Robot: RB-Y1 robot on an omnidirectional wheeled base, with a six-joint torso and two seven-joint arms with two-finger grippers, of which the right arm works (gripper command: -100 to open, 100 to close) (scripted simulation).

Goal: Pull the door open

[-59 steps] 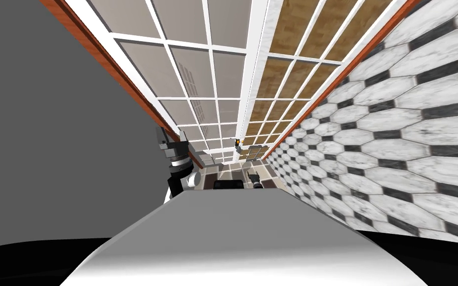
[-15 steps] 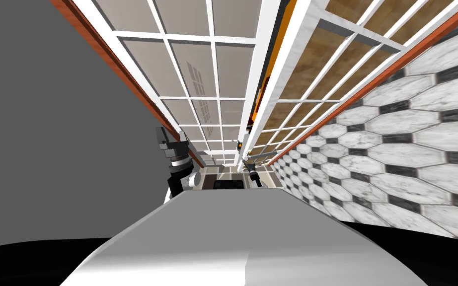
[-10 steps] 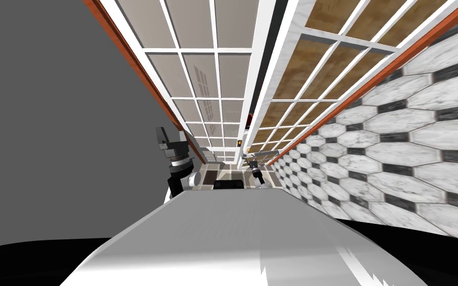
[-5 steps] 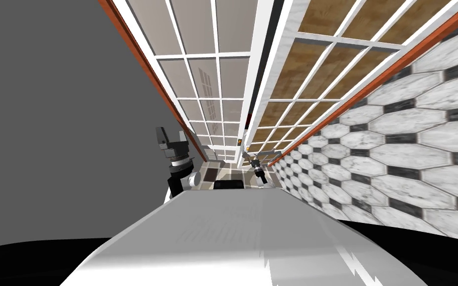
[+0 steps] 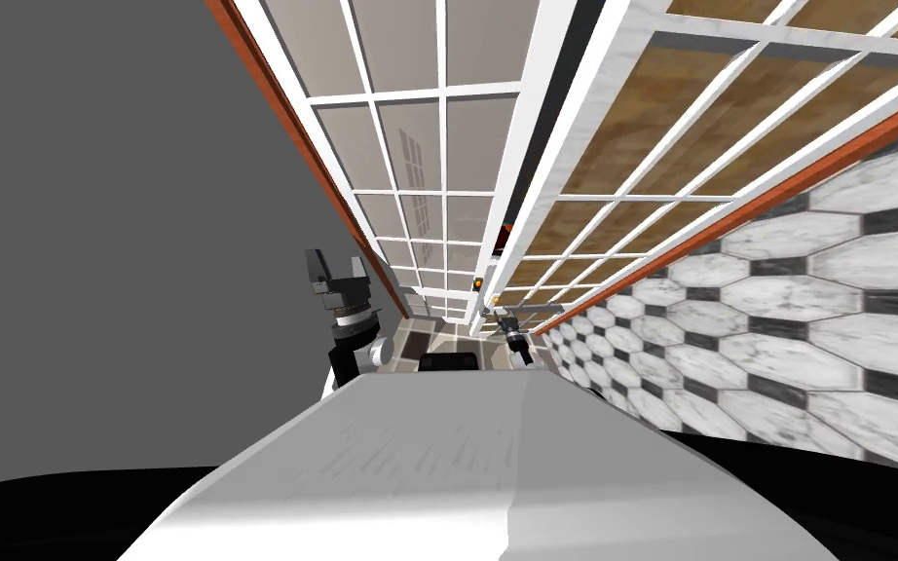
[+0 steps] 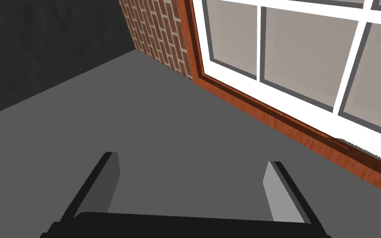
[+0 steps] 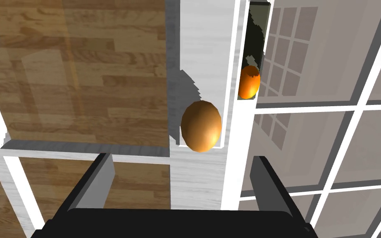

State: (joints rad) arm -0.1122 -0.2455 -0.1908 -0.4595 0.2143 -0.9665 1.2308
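A white-framed glazed double door stands ahead. Its right leaf [image 5: 632, 127] is swung a little toward me, leaving a dark gap [image 5: 554, 107] beside the left leaf [image 5: 408, 146]. In the right wrist view a brass oval knob [image 7: 201, 126] sits on the right leaf's white stile [image 7: 202, 49], and a second orange knob [image 7: 249, 82] shows on the left leaf. My right gripper [image 7: 181, 161] is open just short of the brass knob, fingers apart and not touching it; it is small in the head view [image 5: 507, 317] under the knob [image 5: 478, 283]. My left gripper [image 6: 192, 159] is open and holds nothing, raised at the left [image 5: 335, 278].
A plain grey wall [image 5: 96, 243] closes the left side and a hexagon-tiled wall [image 5: 807, 321] the right. A red-brown frame [image 5: 281, 117] borders the doors. A brick wall [image 6: 156, 33] shows past the left gripper. Tiled floor [image 5: 418, 343] lies at the door's foot.
The right leaf has swung toward me and the gap between the leaves has widened. My right gripper has drifted to the right with it. My head view has shifted; the left arm has held still.
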